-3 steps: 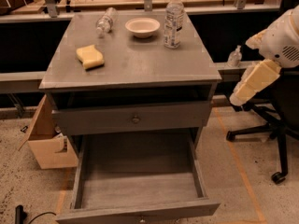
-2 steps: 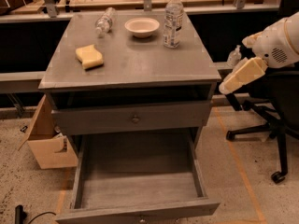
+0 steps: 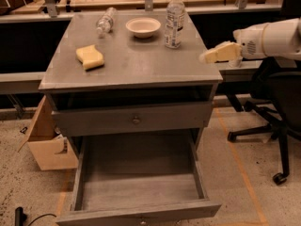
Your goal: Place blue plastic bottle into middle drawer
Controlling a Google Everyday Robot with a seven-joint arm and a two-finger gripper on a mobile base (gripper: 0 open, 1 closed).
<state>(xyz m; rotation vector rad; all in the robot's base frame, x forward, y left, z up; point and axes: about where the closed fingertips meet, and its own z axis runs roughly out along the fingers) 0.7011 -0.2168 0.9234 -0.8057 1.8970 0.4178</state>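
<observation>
The plastic bottle (image 3: 174, 19) stands upright at the back right of the grey cabinet top (image 3: 141, 65), next to a white bowl (image 3: 143, 27). It is clear, with a white cap and a wide label. The middle drawer (image 3: 141, 189) is pulled out low at the front, and its flat bottom is bare. My gripper (image 3: 217, 53) is cream-coloured on a white arm. It hovers at the cabinet top's right edge, to the right of the bottle and nearer the front, not touching it.
A smaller clear bottle (image 3: 105, 21) lies at the back left of the top, and a yellow sponge (image 3: 90, 57) sits in front of it. A closed drawer front with a round knob (image 3: 136, 120) is above the open drawer. A cardboard box (image 3: 47, 142) stands on the left and an office chair (image 3: 277, 102) on the right.
My gripper has swung left, from beside the cabinet's right side to the top's right edge. Nothing on the cabinet has moved.
</observation>
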